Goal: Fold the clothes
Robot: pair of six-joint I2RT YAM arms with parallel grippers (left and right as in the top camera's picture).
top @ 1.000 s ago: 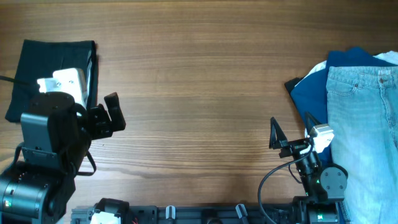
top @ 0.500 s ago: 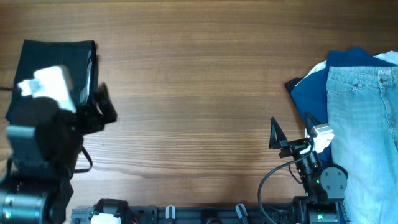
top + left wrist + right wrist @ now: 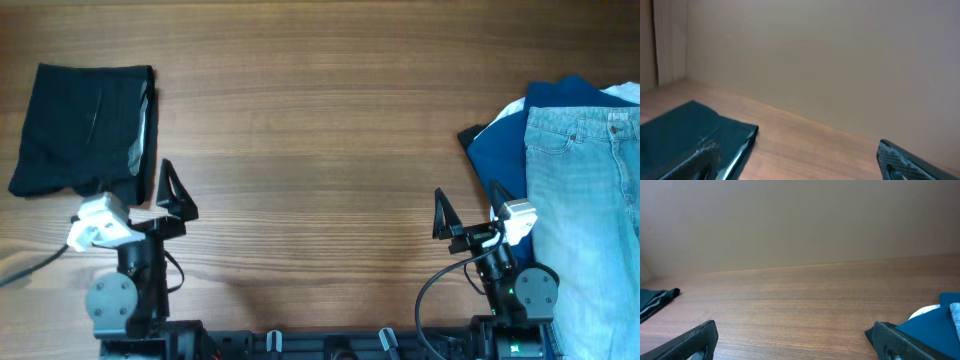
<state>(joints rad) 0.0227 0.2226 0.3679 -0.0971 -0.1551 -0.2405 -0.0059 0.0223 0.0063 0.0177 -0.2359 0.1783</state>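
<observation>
The black garment (image 3: pixel 85 125) lies folded in a flat rectangle at the table's far left, with a pale strip of lining along its right edge. It also shows in the left wrist view (image 3: pixel 690 135), and as a sliver in the right wrist view (image 3: pixel 655 302). My left gripper (image 3: pixel 140 200) is open and empty, just in front of the garment's near right corner; its fingers frame bare table in the left wrist view (image 3: pixel 797 162). My right gripper (image 3: pixel 470 208) is open and empty, raised at the front right, and its wrist view (image 3: pixel 795 340) shows only wood between the fingers.
Light blue denim jeans (image 3: pixel 580 200) lie along the right edge over a royal blue garment (image 3: pixel 500 150), which also shows in the right wrist view (image 3: pixel 935 325). A bit of white cloth (image 3: pixel 515 107) peeks out beside them. Both arm bases stand at the front edge.
My left arm has pulled back from above the black garment toward the front edge, leaving the garment uncovered. The right arm has not moved.
</observation>
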